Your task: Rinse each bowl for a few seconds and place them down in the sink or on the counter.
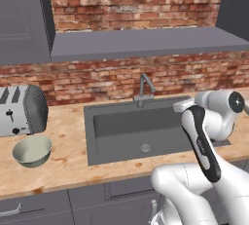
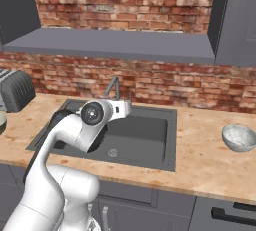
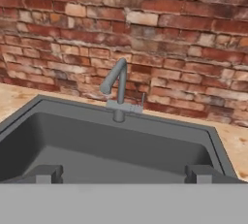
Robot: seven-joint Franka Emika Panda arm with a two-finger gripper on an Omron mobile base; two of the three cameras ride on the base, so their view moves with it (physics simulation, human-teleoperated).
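**Jaws apart over the sink, both bowls on the counter**

The gripper [image 3: 124, 172] is held above the near part of the sink [image 1: 112, 121], its jaws spread wide and nothing seen between them. The cream bowl [image 1: 32, 151] is set upright on the counter [image 1: 63, 163] left of the sink, just in front of the toaster [image 1: 22, 109]. The speckled bowl [image 2: 239, 138] is seen well to the right. Behind the basin, the tap [image 3: 116, 85] is backed by the brick wall [image 3: 160, 39].

Toaster [image 1: 22, 110] left side cut off.
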